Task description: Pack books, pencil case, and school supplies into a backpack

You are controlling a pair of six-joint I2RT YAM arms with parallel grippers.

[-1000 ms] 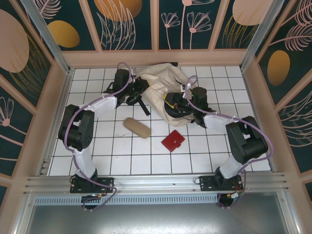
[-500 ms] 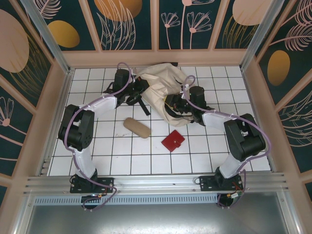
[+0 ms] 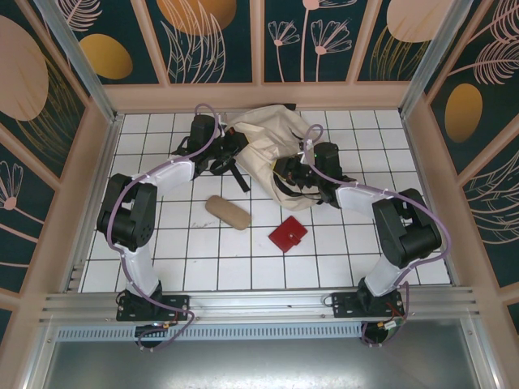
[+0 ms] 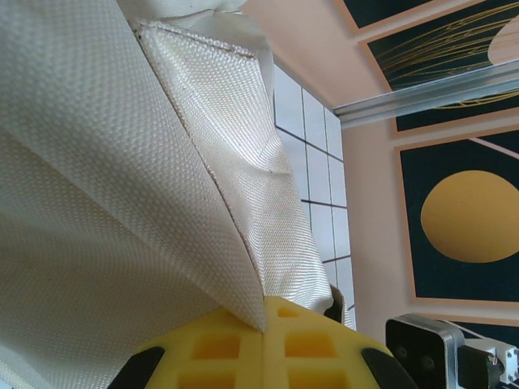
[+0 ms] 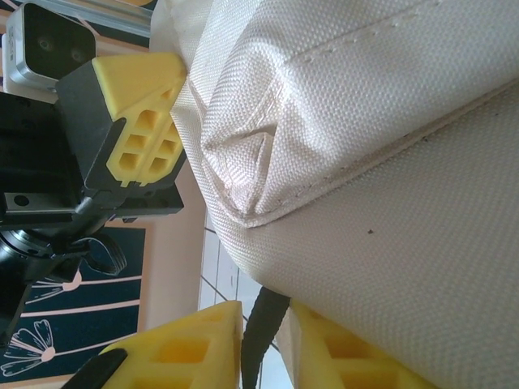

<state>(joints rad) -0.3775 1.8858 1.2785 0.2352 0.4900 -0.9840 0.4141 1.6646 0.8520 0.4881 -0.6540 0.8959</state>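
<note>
The left gripper is clamped on a fold of the backpack at the far side of the table. The pencil case lies nearer, with the school supplies to its right. The right gripper, jaws narrow, straddles a black strap; I cannot tell whether it grips it.

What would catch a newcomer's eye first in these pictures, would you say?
The big cream backpack lies crumpled at the far middle of the white tiled table, with both arms reaching in to it: the left gripper is pinched on its fabric and the right gripper on a black strap. Nearer the arms, a brown pouch and a red wallet lie apart on the tiles.
</note>
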